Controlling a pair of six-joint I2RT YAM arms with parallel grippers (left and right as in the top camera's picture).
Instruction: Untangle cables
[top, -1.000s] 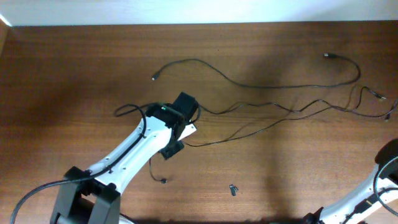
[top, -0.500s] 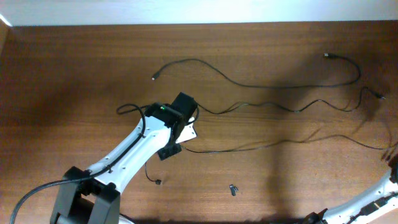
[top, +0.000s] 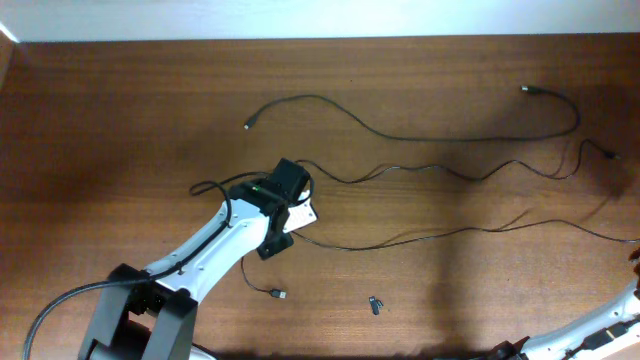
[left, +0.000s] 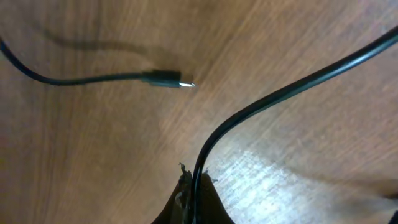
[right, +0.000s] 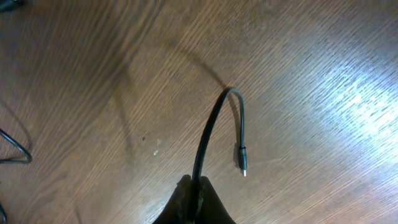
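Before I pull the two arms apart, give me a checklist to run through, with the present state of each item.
1. Left fingers shut on a cable: ok.
2. Right fingers shut on a cable end, short plugged tail beyond them: ok.
3. Top cable lying apart from the other two: ok.
4. Middle cable free of the lower cable near the left arm: cannot tell, the arm hides it.
5. Both pairs of fingers on one cable: cannot tell, the overhead view cuts off the right fingers.
6. Small dark piece apart from the loose plug: ok.
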